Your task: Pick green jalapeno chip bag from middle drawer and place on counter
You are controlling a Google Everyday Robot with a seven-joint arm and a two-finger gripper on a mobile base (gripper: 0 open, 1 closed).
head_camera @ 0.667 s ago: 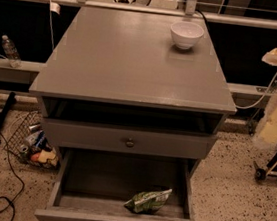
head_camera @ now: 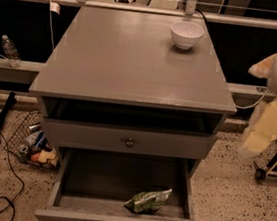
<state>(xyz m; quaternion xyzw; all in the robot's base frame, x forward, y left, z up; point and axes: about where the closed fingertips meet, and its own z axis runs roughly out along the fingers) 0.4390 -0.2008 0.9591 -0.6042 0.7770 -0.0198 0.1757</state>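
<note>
The green jalapeno chip bag [head_camera: 148, 201] lies crinkled on the floor of the pulled-out middle drawer [head_camera: 101, 178], near its front wall and right of centre. The counter [head_camera: 129, 61] is the grey top of the cabinet above it. My arm hangs blurred at the right edge, beside the cabinet. Its pale yellow lower end, my gripper [head_camera: 261, 135], is level with the counter's front edge. It is well away from the bag and touches nothing.
A white bowl [head_camera: 186, 34] stands at the counter's back right. A closed drawer front with a round knob [head_camera: 129, 142] sits above the open drawer, under an open slot. A wire basket of items [head_camera: 33, 145] and cables lie on the floor at the left. A water bottle [head_camera: 9, 51] stands further left.
My arm at the right edge has shifted slightly down and left. The bag, drawer and bowl have not moved.
</note>
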